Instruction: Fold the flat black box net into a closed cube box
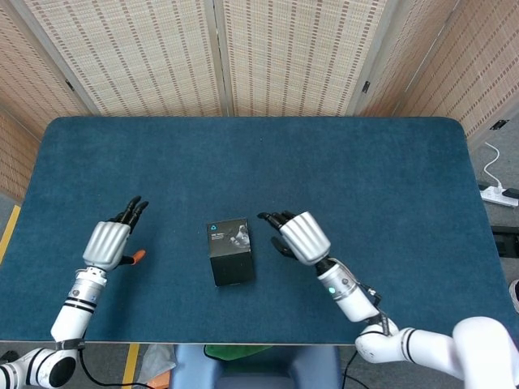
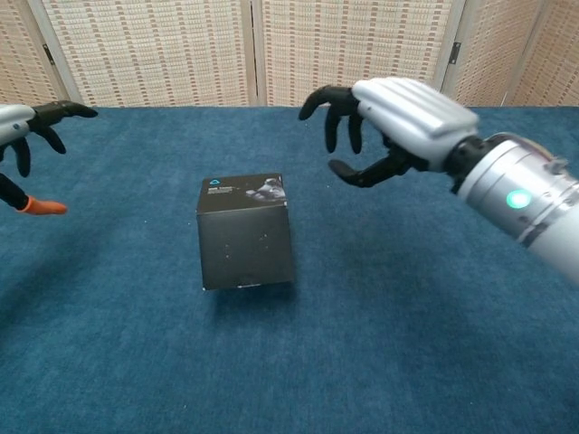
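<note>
Head view shows a wide desk (image 1: 365, 162) covered in dark blue, carpet-like felt with rounded far corners, and behind it a folding screen of woven reed panels (image 1: 284, 57) in pale wood frames. Off the desk's right edge, a white power strip and cable (image 1: 496, 188) lie on the floor.

The closed black cardboard cube box (image 1: 229, 251) stands toward the near edge, left of the middle, tilted, its near bottom edge raised off the felt, with nothing touching it. Its top face carries a small blue triangle mark and a pale printed patch; its sides are matte and plain, the edges crisp.

The white-shelled right hand (image 1: 296, 235) with black fingers (image 2: 333, 113) hovers just beside the box on its right, fingers spread and lightly curved, holding nothing. The left hand (image 1: 108, 241) sits well apart near the left edge, also holding nothing, fingers apart, its orange-tipped thumb (image 2: 38, 206) sticking out. Nothing lies between either hand and the box.
</note>
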Motion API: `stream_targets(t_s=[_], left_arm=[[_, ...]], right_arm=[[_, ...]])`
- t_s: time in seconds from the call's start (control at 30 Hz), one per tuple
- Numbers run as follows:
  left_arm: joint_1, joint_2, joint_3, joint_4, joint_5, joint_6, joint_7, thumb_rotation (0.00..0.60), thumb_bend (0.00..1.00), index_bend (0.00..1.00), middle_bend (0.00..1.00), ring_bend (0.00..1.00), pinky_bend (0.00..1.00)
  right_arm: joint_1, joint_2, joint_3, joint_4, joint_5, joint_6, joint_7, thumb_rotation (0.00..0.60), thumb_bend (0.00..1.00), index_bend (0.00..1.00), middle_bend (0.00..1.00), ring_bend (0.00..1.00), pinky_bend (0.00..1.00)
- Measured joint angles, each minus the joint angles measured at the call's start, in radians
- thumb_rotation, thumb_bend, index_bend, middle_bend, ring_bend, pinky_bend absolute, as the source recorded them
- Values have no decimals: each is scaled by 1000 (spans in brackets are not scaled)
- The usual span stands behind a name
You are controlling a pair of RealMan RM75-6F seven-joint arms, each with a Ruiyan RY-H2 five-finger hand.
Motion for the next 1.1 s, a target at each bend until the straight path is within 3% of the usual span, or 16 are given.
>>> stream_targets(t_s=[0.07, 0.27, 0.53, 0.9, 1.1], left_arm=[[22, 4, -1, 16, -1, 35, 17, 600, 208, 5, 94, 259, 422], [93, 41, 8, 25, 0, 113, 29, 600, 208, 23, 97, 211, 333], [204, 83, 51, -10, 61, 257, 26, 600, 208, 31, 97, 176, 269], [322, 129, 121, -93, 179, 368, 16, 600, 208, 31, 97, 160, 225], [339, 136, 126, -110, 200, 362, 18, 600, 208, 31, 96, 149, 195]], right_arm=[[-31, 65, -4, -63, 23, 3, -16, 600, 404, 251, 356, 274, 623], [-149, 290, -32, -259, 106, 19, -53, 600, 409, 175, 246, 69, 433], [-347, 525, -120, -407, 146, 110, -49, 600, 416, 37, 123, 0, 254], [-529, 557, -172, -356, 57, 317, 10, 600, 416, 21, 105, 0, 209], [-589, 551, -175, -326, 39, 348, 68, 600, 416, 5, 90, 0, 209]])
